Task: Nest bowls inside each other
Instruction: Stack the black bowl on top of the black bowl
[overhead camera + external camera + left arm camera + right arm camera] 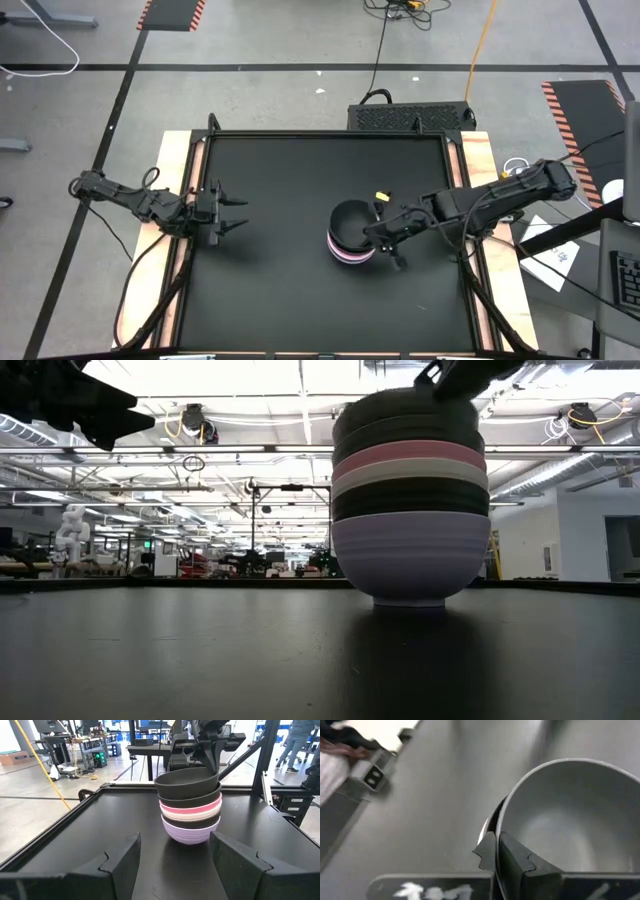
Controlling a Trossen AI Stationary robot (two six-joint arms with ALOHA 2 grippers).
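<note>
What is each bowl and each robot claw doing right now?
Top black bowl: tilted on the stack, its rim pinched by the right gripper.
Stack of bowls: nested, upright on the table, lavender bowl at the bottom.
Pink bowl: nested mid-stack, only its rim showing.
Right gripper: shut on the top black bowl's rim.
Left gripper: open, empty, apart from the stack.

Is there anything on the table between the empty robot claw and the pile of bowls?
No. From above, only bare black table lies between the open left gripper and the stack of bowls. The left wrist view shows the same.
</note>
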